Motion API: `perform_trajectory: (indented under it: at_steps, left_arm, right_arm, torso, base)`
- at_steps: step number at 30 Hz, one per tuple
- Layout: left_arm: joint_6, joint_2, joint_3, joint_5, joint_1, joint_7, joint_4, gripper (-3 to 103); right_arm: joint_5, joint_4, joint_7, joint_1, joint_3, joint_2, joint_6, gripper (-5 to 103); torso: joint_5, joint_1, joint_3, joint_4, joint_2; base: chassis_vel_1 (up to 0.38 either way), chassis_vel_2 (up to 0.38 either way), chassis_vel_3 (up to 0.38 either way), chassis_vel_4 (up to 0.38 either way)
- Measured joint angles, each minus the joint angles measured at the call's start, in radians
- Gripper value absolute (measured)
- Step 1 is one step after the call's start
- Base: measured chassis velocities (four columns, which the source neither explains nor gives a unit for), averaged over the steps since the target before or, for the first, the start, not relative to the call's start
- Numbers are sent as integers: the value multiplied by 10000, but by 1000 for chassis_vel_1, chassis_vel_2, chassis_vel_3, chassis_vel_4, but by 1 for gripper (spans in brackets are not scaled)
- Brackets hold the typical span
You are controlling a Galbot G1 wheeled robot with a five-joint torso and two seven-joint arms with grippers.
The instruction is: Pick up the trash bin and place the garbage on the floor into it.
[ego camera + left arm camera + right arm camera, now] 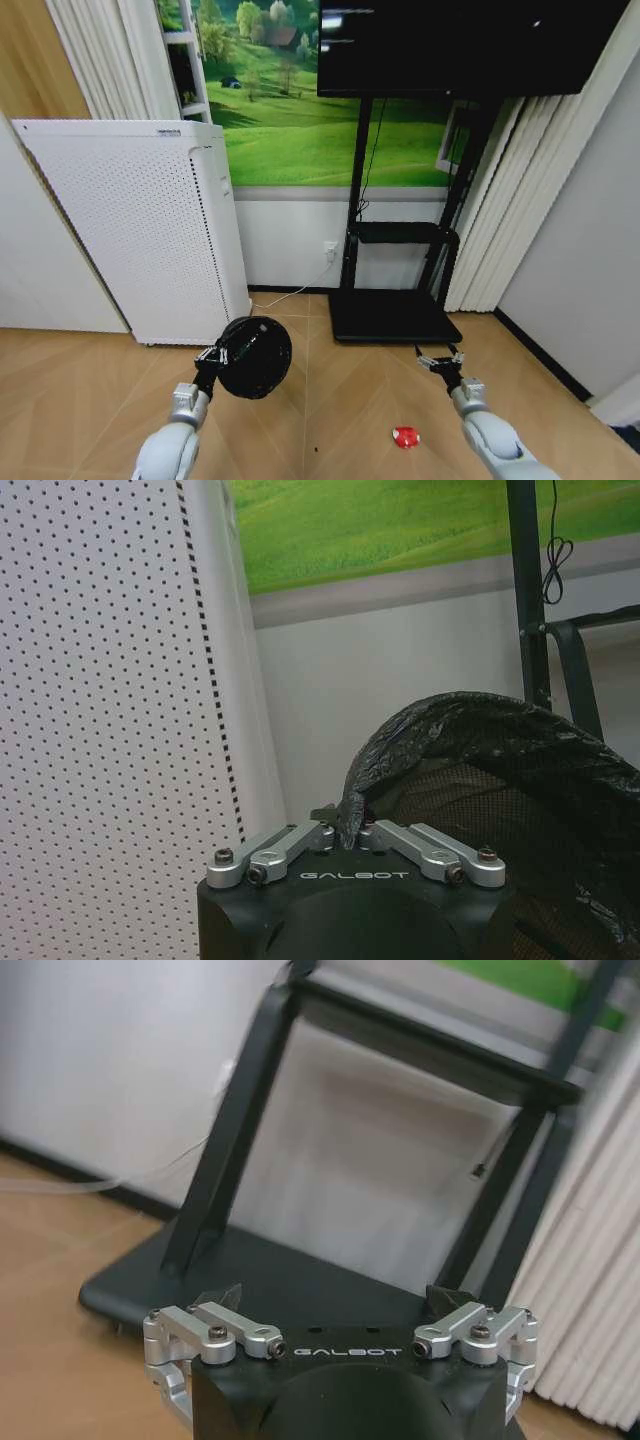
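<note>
The trash bin (pixel 254 357) is a small black round basket lined with a black bag, held off the floor (pixel 340 420) and tilted with its mouth toward me. My left gripper (pixel 210 358) is shut on its rim, at the bin's left side. In the left wrist view the left gripper (pixel 348 832) pinches the bag-covered rim of the trash bin (pixel 500 780). A red crumpled wrapper (pixel 406 437) of garbage lies on the floor to the left of my right arm. My right gripper (pixel 441 362) is open and holds nothing, above the floor near the stand's base; the right gripper (pixel 335 1305) shows its fingers spread wide.
A tall white perforated appliance (pixel 140 230) stands against the wall at the left. A black TV stand (pixel 395 315) with a flat base sits at the middle back, a white cable (pixel 290 295) beside it. Curtains (pixel 520 200) hang at the right.
</note>
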Motion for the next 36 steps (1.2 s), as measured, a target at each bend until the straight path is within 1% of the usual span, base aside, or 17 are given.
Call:
perform_trajectory:
  at_steps: [2,3,4,5,7,9,10,13,14,17,18,24,36]
  left_arm:
    - [31,143,206,-48,-128,-9,112,4]
    - [31,143,206,-48,-128,-9,112,4]
    - [63,214,387,-74,-238,-9,211,4]
    - [72,234,516,-75,-273,-8,278,4]
    - [73,240,685,-72,-323,-1,381,4]
    - [68,238,909,-55,-397,8,538,4]
    - [68,238,909,-55,-397,8,538,4]
    - [37,218,1029,-22,-404,35,631,4]
    - [37,218,1029,-22,-404,35,631,4]
    - [31,195,1070,-19,-484,35,683,4]
    - [31,185,1100,-22,-536,35,704,4]
    - [50,104,1248,-19,-606,35,745,4]
    - [53,64,1365,16,-606,32,887,4]
  right_arm:
    - [-384,-211,-193,-64,-277,-514,14,100]
    - [-384,-211,-193,-64,-277,-514,14,100]
    - [-492,-349,-302,-121,-358,-766,27,100]
    - [-527,-468,-395,-119,-423,-916,28,100]
    - [-529,-633,-475,-125,-494,-1040,42,100]
    - [-487,-869,-853,-213,-585,-1147,162,100]
    - [-487,-869,-853,-213,-585,-1147,162,100]
    - [-620,-1209,-1445,-302,-997,-1247,415,100]
    - [-620,-1209,-1445,-302,-997,-1247,415,100]
    - [-757,-1398,-1825,-413,-1341,-1261,606,101]
    - [-915,-1502,-1970,-467,-1510,-1216,696,99]
    - [-1298,-1896,-2001,-541,-1936,-940,807,98]
    - [-1745,-2882,-2099,-371,-2702,-732,1010,98]
  torso:
    - [0,0,-1,7,0]
    - [0,0,-1,7,0]
    - [-1,0,0,-5,0]
    - [-1,0,-1,-4,1]
    - [-1,0,-1,-3,1]
    - [-1,0,0,-6,1]
    - [-1,0,0,-6,1]
    - [0,0,0,-1,0]
    - [0,0,0,-1,0]
    - [0,0,0,0,0]
    - [0,0,-1,-1,0]
    - [-1,0,0,-1,0]
    - [-1,0,0,-1,1]
  base:
    - [0,0,0,0]
    - [0,0,0,0]
    - [0,0,0,0]
    - [0,0,0,0]
    - [0,0,0,0]
    - [0,0,0,0]
    - [0,0,0,0]
    - [0,0,0,0]
    - [0,0,0,0]
    - [0,0,0,0]
    - [0,0,0,0]
    - [0,0,0,0]
    - [0,0,0,0]
